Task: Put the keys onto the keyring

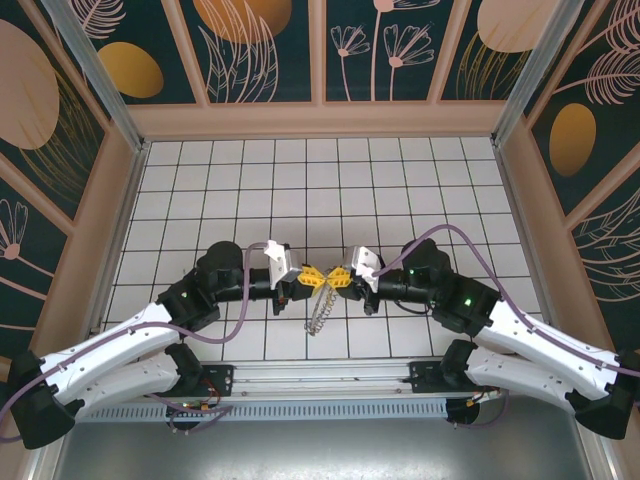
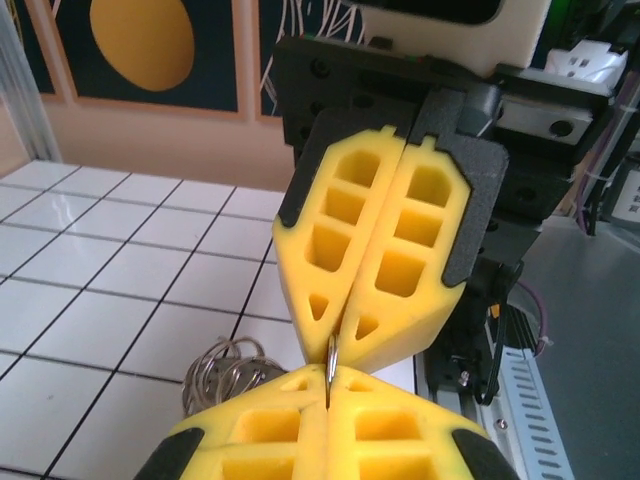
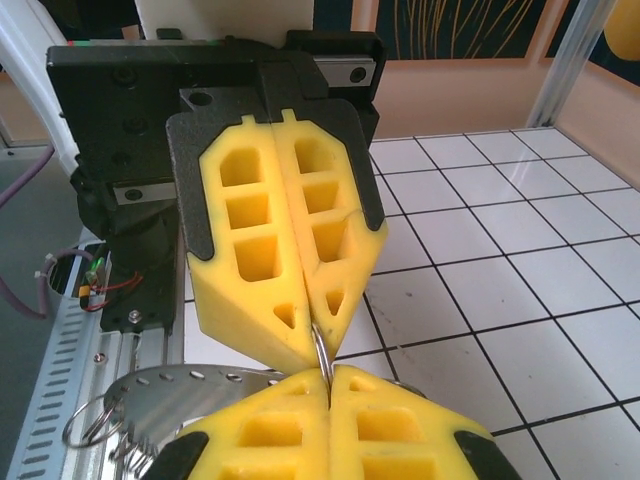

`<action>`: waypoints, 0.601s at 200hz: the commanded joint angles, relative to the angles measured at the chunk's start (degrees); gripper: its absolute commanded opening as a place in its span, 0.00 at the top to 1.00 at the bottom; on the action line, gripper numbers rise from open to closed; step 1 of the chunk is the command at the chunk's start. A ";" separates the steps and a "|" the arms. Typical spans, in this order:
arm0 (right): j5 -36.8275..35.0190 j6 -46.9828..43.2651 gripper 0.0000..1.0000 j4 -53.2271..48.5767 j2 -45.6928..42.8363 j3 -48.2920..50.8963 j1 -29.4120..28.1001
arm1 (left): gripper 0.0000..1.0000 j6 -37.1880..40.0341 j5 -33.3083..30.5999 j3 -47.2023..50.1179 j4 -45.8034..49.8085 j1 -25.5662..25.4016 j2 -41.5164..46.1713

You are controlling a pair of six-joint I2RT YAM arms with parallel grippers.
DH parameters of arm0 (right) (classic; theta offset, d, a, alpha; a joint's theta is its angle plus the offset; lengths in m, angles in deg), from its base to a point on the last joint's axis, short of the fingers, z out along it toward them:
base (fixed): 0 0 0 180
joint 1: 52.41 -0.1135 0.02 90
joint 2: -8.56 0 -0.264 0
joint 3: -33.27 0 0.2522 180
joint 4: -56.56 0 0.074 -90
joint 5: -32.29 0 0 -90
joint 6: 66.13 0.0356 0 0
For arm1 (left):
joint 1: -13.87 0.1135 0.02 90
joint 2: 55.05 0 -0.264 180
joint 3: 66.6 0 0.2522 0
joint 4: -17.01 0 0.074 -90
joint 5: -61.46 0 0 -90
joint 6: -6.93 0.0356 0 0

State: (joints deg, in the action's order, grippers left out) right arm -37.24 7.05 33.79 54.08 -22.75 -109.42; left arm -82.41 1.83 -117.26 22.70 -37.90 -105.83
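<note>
Left fingers [image 1: 309, 277] and right fingers [image 1: 337, 278] are meeting tip to tip at the centre of the top view, over the white tiled bench [image 1: 300, 180], each pair pressing together with no gap showing. Silvery loops [image 1: 318, 312] are trailing just below the tips there. In the left wrist view the left fingers [image 2: 270, 435] are sitting along the bottom edge and the right fingers [image 2: 400, 250] are pointing down at them from the upper middle. A thin metal edge of the keyring [image 2: 330, 362] is running from one seam into the other, so both pairs are clamping it. In the right wrist view a flat grey band [image 3: 190, 385] with small holes is spreading across the lower left of the frame, just beside the right fingers [image 3: 390, 435], while the left fingers [image 3: 260, 250] are reaching down from above onto the same thin edge.
</note>
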 commanded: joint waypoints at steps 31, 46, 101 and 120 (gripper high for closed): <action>-4.47 -3.29 1.00 -3.73 4.90 -4.90 -1.54 | 0.81 6.02 -8.40 -9.20 15.16 -0.24 -6.16; -5.49 -3.91 1.00 -4.45 6.60 -6.20 -2.63 | 0.80 6.67 -8.58 -9.59 15.98 -0.22 -7.27; -5.51 -4.64 1.00 -5.01 7.59 -7.84 -3.72 | 1.00 6.43 -5.63 -7.82 12.27 -0.22 -7.37; -4.19 -3.90 1.00 -3.26 5.99 -6.53 -3.74 | 1.00 5.43 -3.83 -6.51 8.83 -0.22 -5.57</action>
State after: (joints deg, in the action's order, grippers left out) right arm -46.29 3.44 24.76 62.08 -27.34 -111.39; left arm -76.02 -4.51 -124.74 39.51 -37.90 -113.00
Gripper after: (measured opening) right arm 0.048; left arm 0.041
